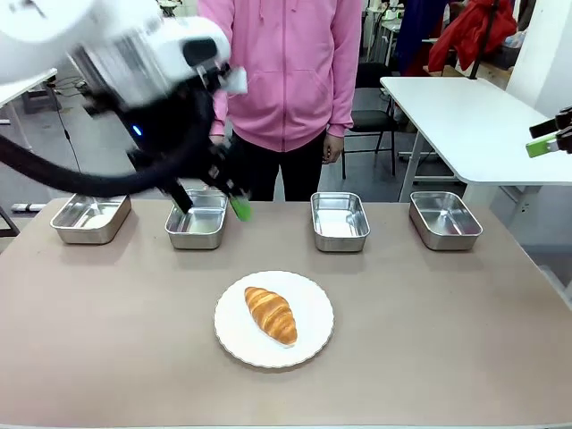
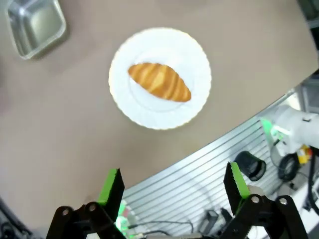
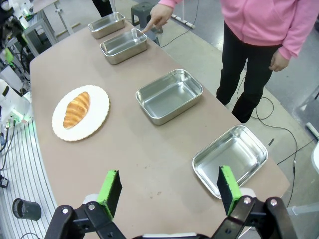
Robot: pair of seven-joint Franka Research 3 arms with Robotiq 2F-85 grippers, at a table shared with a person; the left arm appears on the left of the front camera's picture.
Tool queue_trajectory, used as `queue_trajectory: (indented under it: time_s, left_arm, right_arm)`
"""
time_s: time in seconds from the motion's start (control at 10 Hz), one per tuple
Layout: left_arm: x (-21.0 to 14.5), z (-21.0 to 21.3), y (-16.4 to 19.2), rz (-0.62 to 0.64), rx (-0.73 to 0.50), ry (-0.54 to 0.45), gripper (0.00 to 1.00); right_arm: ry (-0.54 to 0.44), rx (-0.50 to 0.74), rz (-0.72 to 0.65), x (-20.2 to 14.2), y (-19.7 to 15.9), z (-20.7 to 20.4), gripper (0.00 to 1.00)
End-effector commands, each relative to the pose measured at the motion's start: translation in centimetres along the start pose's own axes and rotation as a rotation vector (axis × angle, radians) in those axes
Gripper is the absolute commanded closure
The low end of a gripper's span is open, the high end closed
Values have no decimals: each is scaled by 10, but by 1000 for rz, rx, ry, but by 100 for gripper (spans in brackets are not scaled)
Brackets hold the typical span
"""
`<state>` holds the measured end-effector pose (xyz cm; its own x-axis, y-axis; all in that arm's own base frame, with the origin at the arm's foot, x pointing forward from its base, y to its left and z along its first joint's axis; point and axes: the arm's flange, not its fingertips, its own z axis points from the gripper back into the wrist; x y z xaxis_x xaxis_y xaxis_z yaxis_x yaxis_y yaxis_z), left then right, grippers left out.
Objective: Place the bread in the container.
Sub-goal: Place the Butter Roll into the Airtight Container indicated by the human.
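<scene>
The bread (image 1: 271, 315) is a golden croissant lying on a round white plate (image 1: 308, 308) near the table's front middle. Several shiny steel pans stand in a row behind it. The person's hand (image 3: 155, 17) points a finger at the container (image 3: 123, 46), second from the left (image 1: 197, 223). My left gripper (image 1: 212, 204) hangs open high above the front part of the table, blurred; its wrist view looks down on the bread (image 2: 159, 81) between open fingers (image 2: 113, 186). My right gripper (image 1: 552, 140) hovers high at the far right, open (image 3: 169, 189), with nothing in it.
The other pans sit at the far left (image 1: 90, 217), right of centre (image 1: 340, 220) and far right (image 1: 444, 219). A person in a pink hoodie (image 1: 286, 71) stands at the far edge. A white table (image 1: 474, 125) stands behind on the right.
</scene>
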<state>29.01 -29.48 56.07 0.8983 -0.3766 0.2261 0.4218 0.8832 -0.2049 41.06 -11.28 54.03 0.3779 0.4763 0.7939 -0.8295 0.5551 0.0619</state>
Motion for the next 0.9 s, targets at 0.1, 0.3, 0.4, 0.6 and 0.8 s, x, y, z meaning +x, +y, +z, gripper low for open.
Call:
queue_trajectory:
  time_s: [0.1,0.3,0.4,0.6,0.8]
  left_arm:
    - [0,0,0,0,0,0,0]
    - [0,0,0,0,0,0,0]
    - [0,0,0,0,0,0,0]
    - [6,-34,-15,40,-26,48,0]
    - [15,-77,-39,208,39,48,0]
  right_arm:
    - [-9,3,4,1,0,1,0]
    - [-9,3,4,1,0,1,0]
    - [-9,3,4,1,0,1,0]
    - [-9,3,4,1,0,1,0]
    - [-9,3,4,1,0,1,0]
